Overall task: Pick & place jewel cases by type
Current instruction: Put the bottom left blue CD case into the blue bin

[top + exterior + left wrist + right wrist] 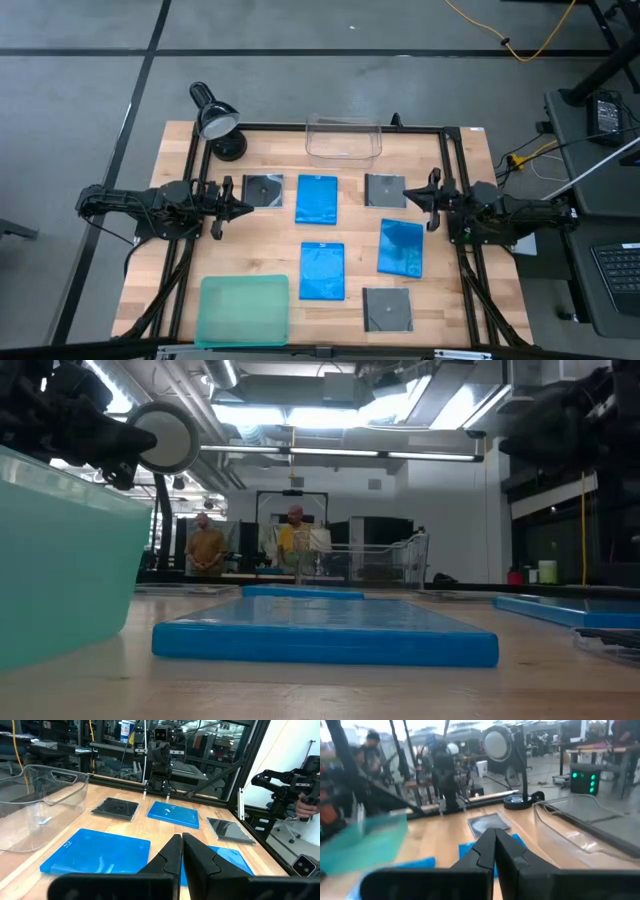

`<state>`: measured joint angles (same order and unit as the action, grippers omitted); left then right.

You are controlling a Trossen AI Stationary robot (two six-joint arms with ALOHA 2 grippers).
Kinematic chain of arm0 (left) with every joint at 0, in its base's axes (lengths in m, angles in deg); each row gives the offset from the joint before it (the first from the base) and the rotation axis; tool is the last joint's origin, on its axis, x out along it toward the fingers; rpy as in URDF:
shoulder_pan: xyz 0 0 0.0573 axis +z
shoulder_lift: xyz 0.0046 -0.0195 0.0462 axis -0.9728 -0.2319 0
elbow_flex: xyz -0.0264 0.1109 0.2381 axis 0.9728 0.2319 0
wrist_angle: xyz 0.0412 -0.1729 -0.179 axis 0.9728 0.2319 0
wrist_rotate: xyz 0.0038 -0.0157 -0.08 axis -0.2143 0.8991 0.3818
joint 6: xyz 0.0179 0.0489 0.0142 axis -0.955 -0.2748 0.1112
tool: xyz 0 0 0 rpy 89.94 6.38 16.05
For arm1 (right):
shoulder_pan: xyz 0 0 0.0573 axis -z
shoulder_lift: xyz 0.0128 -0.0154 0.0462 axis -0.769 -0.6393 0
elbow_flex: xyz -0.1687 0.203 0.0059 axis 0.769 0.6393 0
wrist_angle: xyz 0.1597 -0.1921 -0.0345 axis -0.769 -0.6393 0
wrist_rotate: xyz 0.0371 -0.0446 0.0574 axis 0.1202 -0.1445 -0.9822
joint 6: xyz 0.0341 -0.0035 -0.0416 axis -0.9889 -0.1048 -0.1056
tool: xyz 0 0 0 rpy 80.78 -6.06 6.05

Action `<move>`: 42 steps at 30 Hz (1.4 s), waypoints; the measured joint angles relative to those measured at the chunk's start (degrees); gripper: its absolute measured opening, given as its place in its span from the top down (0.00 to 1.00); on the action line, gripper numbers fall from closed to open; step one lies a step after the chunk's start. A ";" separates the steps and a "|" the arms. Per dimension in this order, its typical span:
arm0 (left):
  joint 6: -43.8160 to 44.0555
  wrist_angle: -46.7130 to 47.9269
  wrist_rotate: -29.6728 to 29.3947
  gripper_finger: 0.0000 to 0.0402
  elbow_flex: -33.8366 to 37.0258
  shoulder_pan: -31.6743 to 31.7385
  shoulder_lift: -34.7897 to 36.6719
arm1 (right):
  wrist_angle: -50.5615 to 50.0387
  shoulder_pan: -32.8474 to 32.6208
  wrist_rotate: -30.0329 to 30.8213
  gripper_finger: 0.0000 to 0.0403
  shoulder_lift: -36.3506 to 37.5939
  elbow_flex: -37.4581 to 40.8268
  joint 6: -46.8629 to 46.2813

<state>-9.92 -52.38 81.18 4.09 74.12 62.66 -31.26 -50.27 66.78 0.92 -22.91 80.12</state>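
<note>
On the table [470, 300], three blue jewel cases [317, 199] and three grey jewel cases [386, 308] lie flat between the arms. Left gripper [243, 196] and right gripper [409, 191], fingers clenched and holding nothing, hover at opposite edges.

Bare wood lane between blue cases [321, 270] and teal tray [244, 310]; desk lamp [216, 122] crowds far-left corner.

The right gripper [494, 845] has its dark fingers [482, 851] pressed together above the wooden table [440, 832]. Beyond lie a square dark grey jewel case [489, 823], a teal-green shallow tray [362, 842], a clear plastic bin [580, 827] and a black desk lamp [507, 755].
</note>
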 joint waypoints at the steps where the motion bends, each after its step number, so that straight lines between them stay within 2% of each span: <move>1: 0.00 0.00 -0.01 0.98 0.00 0.01 -0.01 | 0.35 0.00 0.09 0.97 0.00 0.00 -0.74; 4: -0.41 -0.02 -1.20 0.98 0.00 0.00 -0.01 | 0.28 0.00 0.54 0.97 0.00 0.00 -4.02; 8: -2.36 -1.78 -8.48 0.99 -0.01 0.02 0.00 | 0.32 0.00 0.56 0.97 0.00 0.00 -6.40; 13: 1.11 -3.70 -11.88 0.99 -0.02 0.02 0.00 | 0.47 0.00 0.54 0.97 0.00 0.00 -8.10; 18: 5.32 -4.01 -18.44 0.98 -0.02 0.02 0.00 | 1.21 0.00 -0.51 0.97 0.00 0.00 -8.06; 24: 13.11 -3.96 -19.42 0.98 -0.02 0.00 -0.01 | 0.74 0.00 -0.49 0.97 0.00 0.00 -7.94; 29: 21.99 -3.96 -24.46 0.98 -0.02 0.02 0.00 | -0.68 0.00 -0.48 0.97 0.02 0.00 -7.80; 33: 28.76 -3.95 -23.95 0.98 -0.02 0.02 -0.01 | -0.71 0.00 -0.49 0.97 0.02 0.00 -7.82; 37: 31.67 -3.94 -23.98 0.98 -0.02 0.02 0.00 | -0.73 0.00 -0.51 0.97 0.02 0.00 -8.17; 42: 31.60 -3.93 -24.06 0.98 -0.02 0.02 0.00 | -1.02 0.00 -3.50 0.97 0.02 0.00 -8.30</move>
<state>21.68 -56.32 57.12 4.07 74.13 62.66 -32.28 -50.27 63.28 0.95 -22.91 71.83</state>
